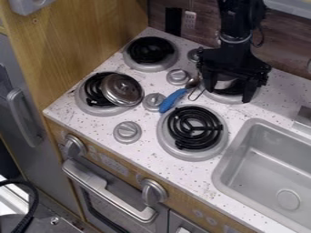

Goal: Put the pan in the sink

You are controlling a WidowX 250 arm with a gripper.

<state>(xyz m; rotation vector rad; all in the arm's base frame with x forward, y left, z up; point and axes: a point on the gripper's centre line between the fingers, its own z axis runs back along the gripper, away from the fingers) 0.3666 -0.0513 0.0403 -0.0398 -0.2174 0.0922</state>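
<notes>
My pincer (229,94) is spread above the rear burner nearer the sink (220,172), its fingers on either side of the silvery pan (225,83), partly hidden. A blue-handled utensil (173,100) lies on the countertop (150,152) nearby. The stove's front panel (113,164) bears lettering too small for me to read.

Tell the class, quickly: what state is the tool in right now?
Tool: open, fingers spread wide at the back right burner, metallic pan showing between them; whether they touch it cannot be told.
</notes>
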